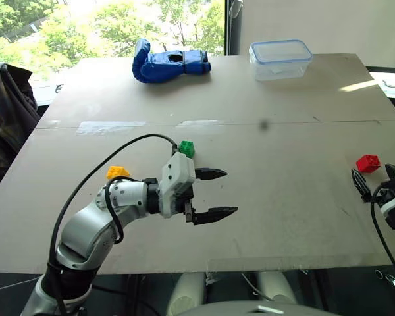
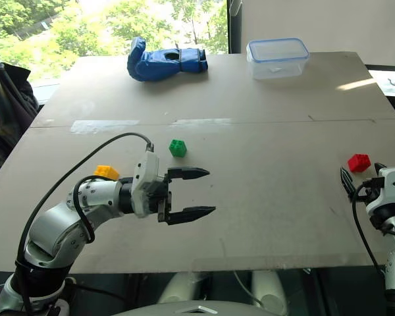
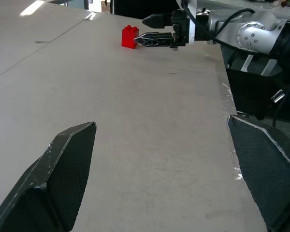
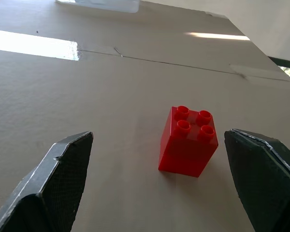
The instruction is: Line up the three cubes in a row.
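Three studded cubes lie apart on the brown table point(image 1: 270, 217). The green cube point(image 1: 186, 149) sits near the middle, and the yellow cube point(image 1: 117, 172) is to its left and a little nearer. The red cube point(image 1: 368, 163) rests far to the right. My left gripper point(image 1: 229, 192) hovers open and empty just in front of the green cube, pointing right. My right gripper point(image 2: 362, 174) is open just short of the red cube point(image 4: 188, 140), which stands between and beyond its black fingers point(image 4: 63, 179), untouched. The left wrist view also catches the red cube point(image 3: 130, 37) with that gripper beside it.
A blue boxing glove point(image 1: 168, 64) and a clear lidded container point(image 1: 280, 59) stand at the table's far edge. A plaid garment point(image 1: 6, 112) shows at the left side. The table's near edge point(image 1: 250, 268) runs just under my arms.
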`<move>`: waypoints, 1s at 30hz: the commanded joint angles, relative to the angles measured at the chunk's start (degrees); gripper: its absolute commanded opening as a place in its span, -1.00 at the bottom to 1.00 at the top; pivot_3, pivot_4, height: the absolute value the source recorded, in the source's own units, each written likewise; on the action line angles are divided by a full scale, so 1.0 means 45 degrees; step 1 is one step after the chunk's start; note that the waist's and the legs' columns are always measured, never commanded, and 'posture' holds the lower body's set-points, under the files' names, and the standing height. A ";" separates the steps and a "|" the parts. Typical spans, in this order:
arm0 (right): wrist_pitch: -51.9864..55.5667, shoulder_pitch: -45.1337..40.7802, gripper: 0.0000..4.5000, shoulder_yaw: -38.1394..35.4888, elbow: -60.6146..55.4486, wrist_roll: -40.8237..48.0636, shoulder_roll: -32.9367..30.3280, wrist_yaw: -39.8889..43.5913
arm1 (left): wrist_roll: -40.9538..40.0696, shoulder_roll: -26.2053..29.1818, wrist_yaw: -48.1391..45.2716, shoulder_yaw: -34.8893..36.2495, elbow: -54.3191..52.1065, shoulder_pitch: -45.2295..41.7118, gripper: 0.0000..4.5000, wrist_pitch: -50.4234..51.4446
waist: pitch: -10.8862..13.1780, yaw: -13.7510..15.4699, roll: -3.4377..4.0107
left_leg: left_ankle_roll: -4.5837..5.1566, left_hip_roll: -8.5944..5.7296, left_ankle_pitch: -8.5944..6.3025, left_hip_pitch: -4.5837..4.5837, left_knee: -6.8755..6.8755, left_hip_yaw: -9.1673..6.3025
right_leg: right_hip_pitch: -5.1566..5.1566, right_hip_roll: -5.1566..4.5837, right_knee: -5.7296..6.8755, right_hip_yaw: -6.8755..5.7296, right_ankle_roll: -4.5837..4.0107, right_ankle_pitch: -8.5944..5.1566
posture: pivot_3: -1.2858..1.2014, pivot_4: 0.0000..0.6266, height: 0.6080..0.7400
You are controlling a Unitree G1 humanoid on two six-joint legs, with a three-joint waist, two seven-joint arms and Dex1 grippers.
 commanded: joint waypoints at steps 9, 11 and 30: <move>0.0594 -0.2395 1.00 -0.0299 0.3094 0.0486 -0.0765 0.0525 | -0.0646 0.0374 0.0492 0.0241 -0.1221 -0.0805 0.98 0.0957 | 0.0005 0.0029 -0.0002 | -0.0018 0.0002 0.0012 0.0000 0.0003 0.0002 | -0.0001 0.0015 0.0016 0.0016 -0.0002 0.0000 | 0.03 -0.52 1.00; 0.0441 -0.2690 1.00 -0.0231 0.3633 0.0446 -0.0920 0.0826 | -0.0496 0.0446 0.0877 0.0243 -0.1222 -0.0901 0.98 0.1304 | 0.0005 0.0005 -0.0002 | -0.0017 0.0000 0.0011 0.0000 0.0005 0.0012 | 0.0000 0.0013 0.0013 0.0026 0.0000 0.0000 | 0.03 -0.52 1.00; 0.0818 -0.0486 -0.43 0.1453 -0.0635 -0.0290 0.0185 0.0517 | 0.0262 0.0582 0.0271 -0.0074 -0.0468 -0.1547 1.00 0.0614 | 0.0003 0.0006 0.0000 | -0.0033 0.0017 0.0019 -0.0001 0.0002 -0.0005 | -0.0008 0.0022 0.0025 0.0016 -0.0001 0.0000 | 0.03 -0.52 1.00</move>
